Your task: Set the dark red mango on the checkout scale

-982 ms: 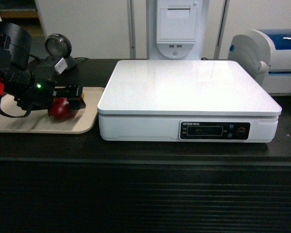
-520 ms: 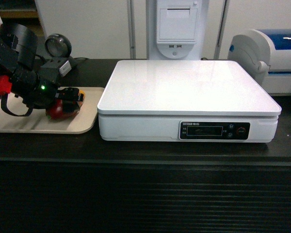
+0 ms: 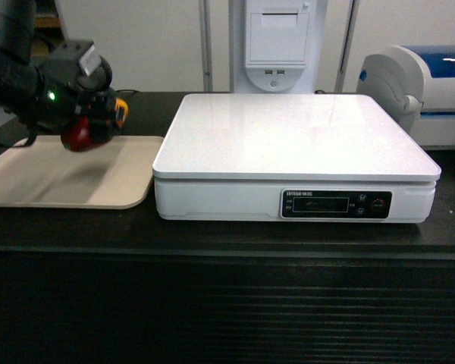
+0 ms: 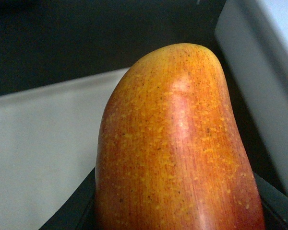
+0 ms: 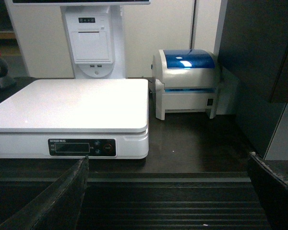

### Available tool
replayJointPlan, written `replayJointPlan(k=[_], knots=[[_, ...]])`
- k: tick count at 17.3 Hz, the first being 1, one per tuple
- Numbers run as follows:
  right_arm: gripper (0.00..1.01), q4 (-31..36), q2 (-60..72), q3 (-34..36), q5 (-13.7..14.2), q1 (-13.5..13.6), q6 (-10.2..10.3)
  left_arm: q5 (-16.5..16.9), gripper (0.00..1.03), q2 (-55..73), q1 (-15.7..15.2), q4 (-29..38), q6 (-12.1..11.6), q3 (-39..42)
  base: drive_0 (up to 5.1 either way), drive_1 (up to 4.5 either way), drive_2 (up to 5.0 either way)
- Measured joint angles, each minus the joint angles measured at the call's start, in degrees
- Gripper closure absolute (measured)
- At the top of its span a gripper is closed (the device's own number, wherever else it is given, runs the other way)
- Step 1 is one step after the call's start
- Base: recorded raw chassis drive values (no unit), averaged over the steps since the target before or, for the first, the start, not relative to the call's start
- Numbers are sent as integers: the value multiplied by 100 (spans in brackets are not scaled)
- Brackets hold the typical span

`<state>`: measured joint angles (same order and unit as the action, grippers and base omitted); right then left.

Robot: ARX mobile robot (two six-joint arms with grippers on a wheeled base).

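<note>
One glossy red-orange, yellow-speckled dark red mango (image 4: 177, 143).

We have lifted the dark red mango (image 3: 80, 135) off the beige tray (image 3: 68, 178) with our left gripper (image 3: 98, 121), toward the upper left.

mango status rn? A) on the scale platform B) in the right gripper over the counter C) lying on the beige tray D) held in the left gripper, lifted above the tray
D: the left gripper is shut on the dark red mango, which hangs clear above the beige tray with its shadow below; the scale has nothing on top.
</note>
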<state>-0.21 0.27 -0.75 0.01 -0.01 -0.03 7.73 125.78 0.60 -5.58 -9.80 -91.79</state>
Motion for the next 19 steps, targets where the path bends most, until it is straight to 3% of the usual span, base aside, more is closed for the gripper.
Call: replayJointPlan(k=[3, 8, 11, 13, 14, 19], knots=[[3, 0, 0, 0, 0, 0, 0, 157, 43, -1110, 319, 402, 413, 553, 0, 0, 0], [3, 0, 0, 0, 0, 0, 0, 219, 43, -1816, 1401, 649, 1255, 1167, 0, 0, 0], [3, 0, 0, 0, 0, 0, 0, 50, 43, -1805, 2000, 597, 1711, 1123, 0, 0, 0], [3, 0, 0, 0, 0, 0, 0, -170, 43, -1307, 2450, 328, 2031, 505, 0, 0, 0], [3, 0, 0, 0, 0, 0, 0, -302, 43, -682, 2688, -133, 2380, -236, 0, 0, 0], [3, 0, 0, 0, 2, 0, 0, -723, 43, 470, 2774, -1248, 3346, -1847, 0, 0, 0]])
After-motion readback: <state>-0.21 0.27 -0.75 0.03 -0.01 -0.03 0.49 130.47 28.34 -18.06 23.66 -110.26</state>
